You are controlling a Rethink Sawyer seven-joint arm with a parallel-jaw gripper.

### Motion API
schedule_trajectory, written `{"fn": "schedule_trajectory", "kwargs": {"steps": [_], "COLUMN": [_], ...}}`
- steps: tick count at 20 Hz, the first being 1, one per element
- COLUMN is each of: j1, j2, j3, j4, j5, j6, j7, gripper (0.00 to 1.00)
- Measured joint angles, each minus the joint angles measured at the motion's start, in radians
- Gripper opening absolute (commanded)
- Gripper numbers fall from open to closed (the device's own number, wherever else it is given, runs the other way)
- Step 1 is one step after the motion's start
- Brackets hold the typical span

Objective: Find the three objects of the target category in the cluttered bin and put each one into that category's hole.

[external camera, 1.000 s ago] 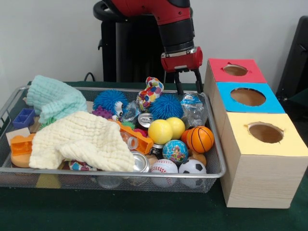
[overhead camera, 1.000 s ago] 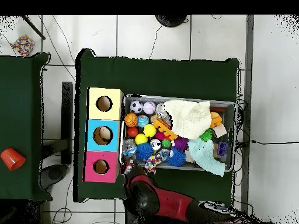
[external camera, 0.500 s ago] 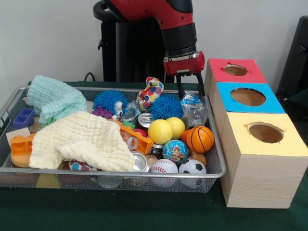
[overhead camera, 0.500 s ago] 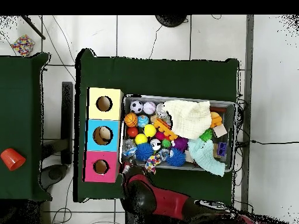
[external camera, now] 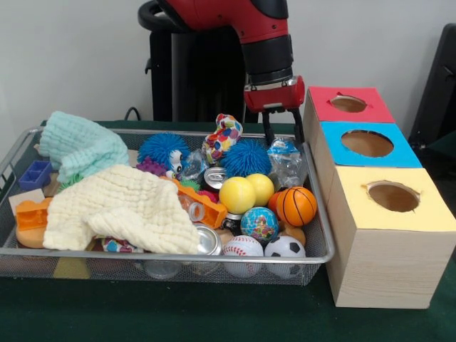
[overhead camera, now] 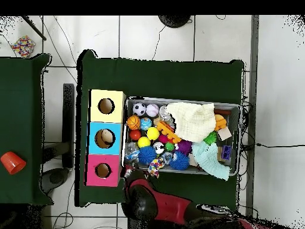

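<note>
On the dark green counter (external camera: 214, 320) sits a wire mesh bin (external camera: 317, 246) crowded with things. At its left end lie a mint green knitted cloth (external camera: 82, 146), a small blue plastic block (external camera: 34, 174) and an orange plastic block (external camera: 30, 215), with a pale yellow waffle cloth (external camera: 125, 210) spread over the near left part. Toward the middle, along the far edge, are a blue spiky rubber ball (external camera: 162, 149), a multicoloured patchwork soft toy (external camera: 223, 135) and a second blue spiky ball (external camera: 246, 157). The bin's right end holds the balls: two yellow balls (external camera: 237, 194), a small orange basketball (external camera: 296, 206), a globe-printed ball (external camera: 259, 224), a baseball (external camera: 243, 248) and a soccer ball (external camera: 284, 248). The red and black arm's pincer (external camera: 281, 132) hangs over the bin's far right corner, its two black fingers (external camera: 268, 128) spread apart with nothing between them. Just beside the bin's right side stands a row of wooden boxes with round holes, topped red (external camera: 349, 105), blue (external camera: 367, 143) and yellow (external camera: 393, 197).
</note>
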Motion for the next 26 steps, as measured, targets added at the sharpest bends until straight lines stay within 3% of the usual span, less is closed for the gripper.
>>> {"fn": "schedule_trajectory", "kwargs": {"steps": [15,26], "j1": [0.068,0.089], "j2": [0.023,0.04], "j3": [-0.062,-0.087], "j4": [0.0,0.0], "j5": [0.011,0.012], "j6": [-0.193,-0.2], "j7": [0.071,0.075], "gripper": [1.0,1.0]}}
